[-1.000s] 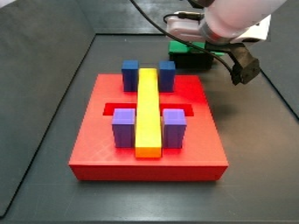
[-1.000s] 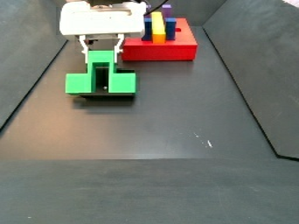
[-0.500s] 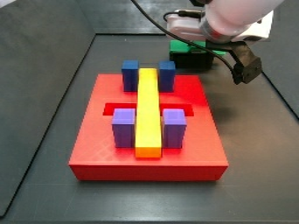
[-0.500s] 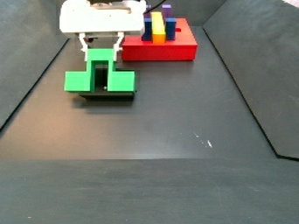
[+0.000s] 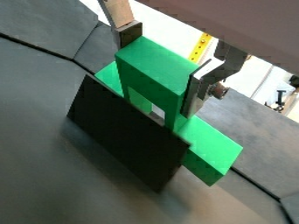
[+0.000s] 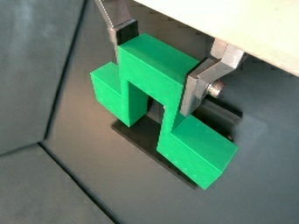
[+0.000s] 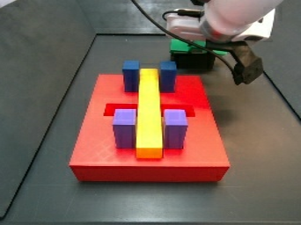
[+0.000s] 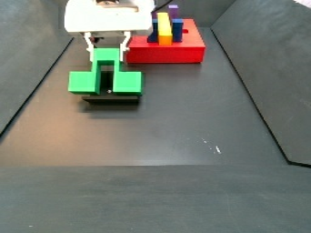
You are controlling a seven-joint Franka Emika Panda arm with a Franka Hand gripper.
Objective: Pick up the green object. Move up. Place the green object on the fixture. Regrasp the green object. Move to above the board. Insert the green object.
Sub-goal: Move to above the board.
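Note:
The green object [image 5: 158, 80] is just rising off the fixture [image 5: 117, 140], its raised middle up and its two lower ends hanging to either side. My gripper [image 5: 163, 63] straddles the raised middle, with a silver finger pressed on each flank, shut on it. Another wrist view shows the same hold: the gripper [image 6: 162, 63], the green object [image 6: 158, 74] and the fixture [image 6: 131, 133] beneath. In a side view the green object [image 8: 105, 82] hangs just above the fixture [image 8: 112, 98] under my gripper [image 8: 107, 50]. The board [image 7: 106, 145] lies nearer, apart from the green object [image 7: 182, 48].
The board carries a long yellow bar [image 7: 150, 110], two blue blocks [image 7: 132, 75] and two purple blocks [image 7: 125, 127]. It also shows behind the gripper in a side view [image 8: 183, 53]. Dark walls ring the black floor.

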